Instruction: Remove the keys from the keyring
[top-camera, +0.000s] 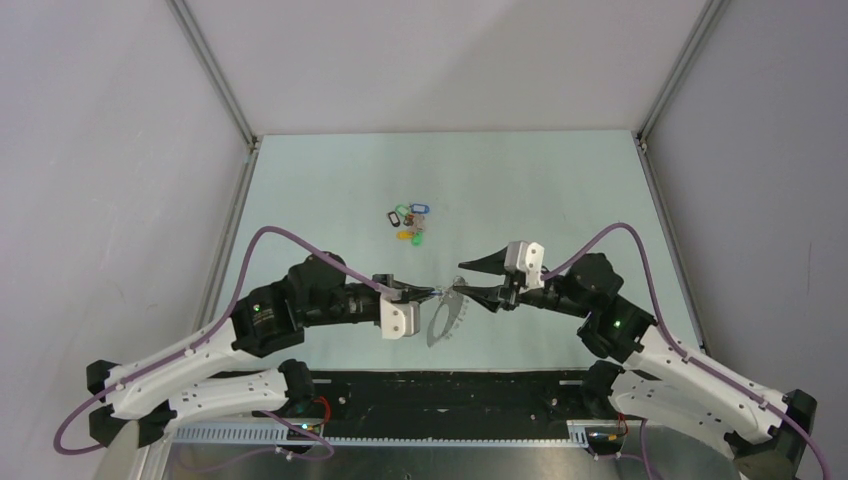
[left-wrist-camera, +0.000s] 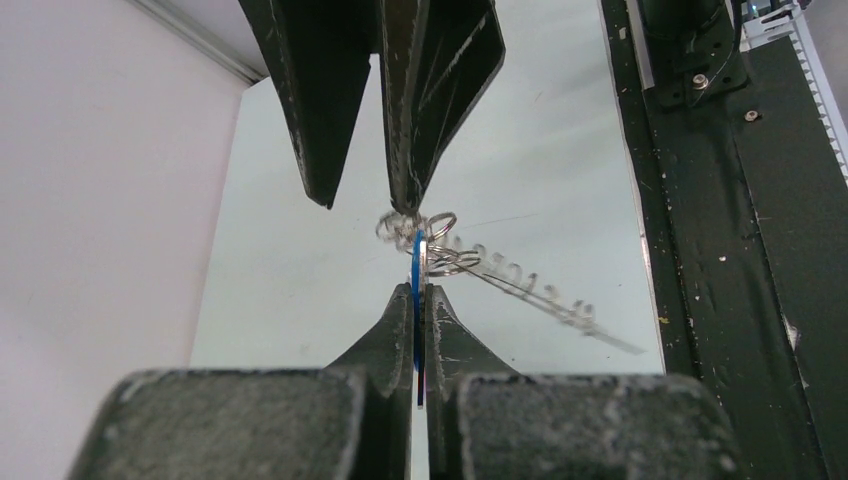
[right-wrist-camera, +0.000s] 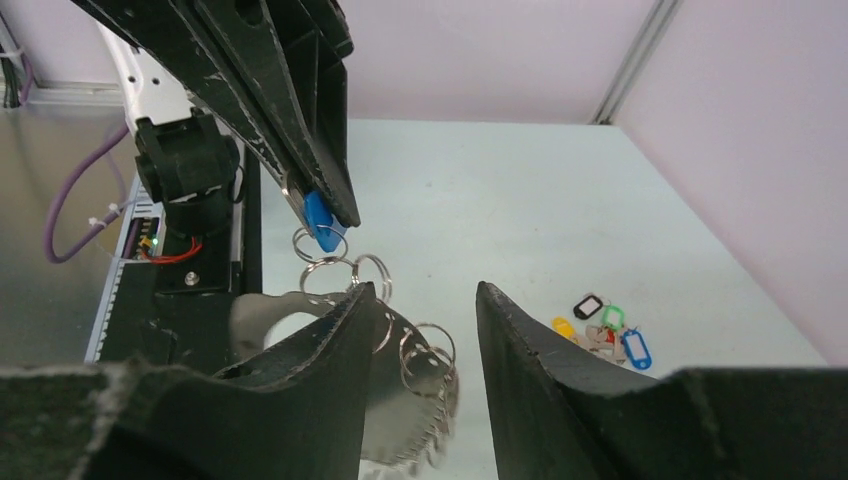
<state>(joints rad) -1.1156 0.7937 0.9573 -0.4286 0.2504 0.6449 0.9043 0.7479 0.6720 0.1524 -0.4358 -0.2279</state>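
While left fingers pinch a blue key — mostly hidden — right fingers gape by the keyring.

Left arm and right arm, at either end of black base rail: white shell links, black joint housings, purple looped cables, green indicator lights, scuffed black wedge fingers.

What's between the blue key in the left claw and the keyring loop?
A few small silvery rings, chained from the blue key to the keyring; the right wrist view shows it best.
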